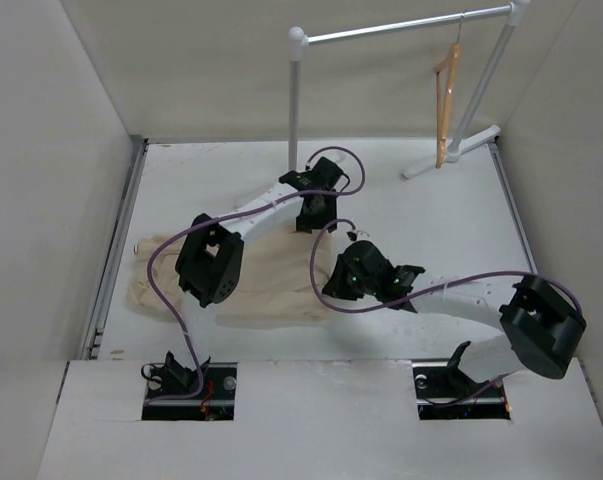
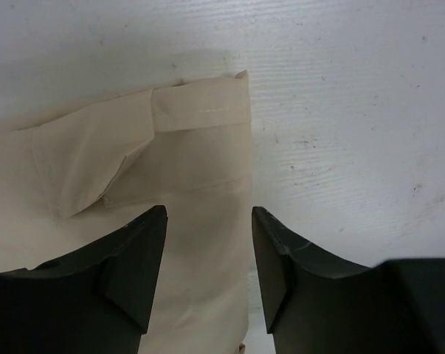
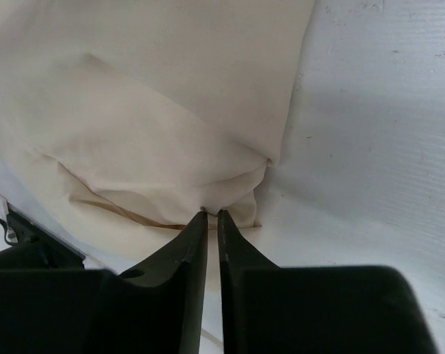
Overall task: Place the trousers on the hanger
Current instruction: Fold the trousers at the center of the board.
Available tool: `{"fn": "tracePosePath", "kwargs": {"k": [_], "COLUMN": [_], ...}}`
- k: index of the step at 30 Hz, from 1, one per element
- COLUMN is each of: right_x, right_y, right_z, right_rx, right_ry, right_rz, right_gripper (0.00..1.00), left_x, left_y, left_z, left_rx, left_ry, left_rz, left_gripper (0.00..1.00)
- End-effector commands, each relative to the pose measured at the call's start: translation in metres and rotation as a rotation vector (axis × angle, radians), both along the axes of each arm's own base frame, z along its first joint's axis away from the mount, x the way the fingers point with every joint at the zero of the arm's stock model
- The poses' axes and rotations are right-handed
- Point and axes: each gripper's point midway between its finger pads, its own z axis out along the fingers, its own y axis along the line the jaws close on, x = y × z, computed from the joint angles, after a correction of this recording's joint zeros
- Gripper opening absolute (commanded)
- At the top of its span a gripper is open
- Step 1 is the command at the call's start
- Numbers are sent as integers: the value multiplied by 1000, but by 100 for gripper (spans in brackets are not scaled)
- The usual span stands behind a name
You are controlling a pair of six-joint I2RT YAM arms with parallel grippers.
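Observation:
The beige trousers (image 1: 271, 275) lie wrinkled on the white table (image 1: 431, 230), left of centre. My left gripper (image 1: 312, 214) is open over their far right corner. In the left wrist view its jaws (image 2: 209, 221) straddle the cloth's right edge, with a folded hem (image 2: 200, 110) ahead. My right gripper (image 1: 335, 284) is at the trousers' near right edge. In the right wrist view it (image 3: 212, 214) is shut, pinching a fold of the trousers (image 3: 156, 110). The wooden hanger (image 1: 444, 100) hangs by its hook from the rail at the back right, apart from both grippers.
The white garment rail (image 1: 401, 28) stands at the back on a post (image 1: 294, 110) and a slanted leg with a foot (image 1: 451, 152). White walls enclose the table on three sides. A metal strip (image 1: 116, 250) runs along the left edge. Purple cables loop over both arms.

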Motion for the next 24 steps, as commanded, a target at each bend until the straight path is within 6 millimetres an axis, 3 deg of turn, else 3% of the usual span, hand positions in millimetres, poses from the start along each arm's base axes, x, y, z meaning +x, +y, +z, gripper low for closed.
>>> {"fn": "tracePosePath", "kwargs": {"k": [1, 4, 9, 11, 14, 15, 20, 24], "right_x": [5, 9, 3, -1, -3, -2, 1, 10], "right_y": [-5, -23, -43, -46, -36, -31, 0, 7], "right_z": [10, 10, 16, 16, 23, 25, 25, 24], "right_rx": [11, -5, -18, -10, 24, 34, 39, 37], "right_ry": [-51, -58, -74, -72, -71, -69, -51, -64], "right_rz": [-37, -67, -72, -76, -41, -26, 56, 42], "right_gripper": [12, 9, 9, 14, 48, 52, 51, 47], "left_x": [8, 13, 18, 19, 19, 19, 19, 18], "left_y": [-8, -17, -24, -26, -26, -26, -25, -23], "left_z": [16, 20, 18, 15, 11, 10, 6, -1], "left_rx": [-5, -19, -13, -9, -3, 1, 20, 39], "left_ry": [-42, -61, -59, -56, -53, -53, -47, -35], "left_rz": [-32, -37, -43, -47, -54, -60, -82, -90], "left_gripper": [45, 42, 52, 53, 53, 52, 51, 50]}}
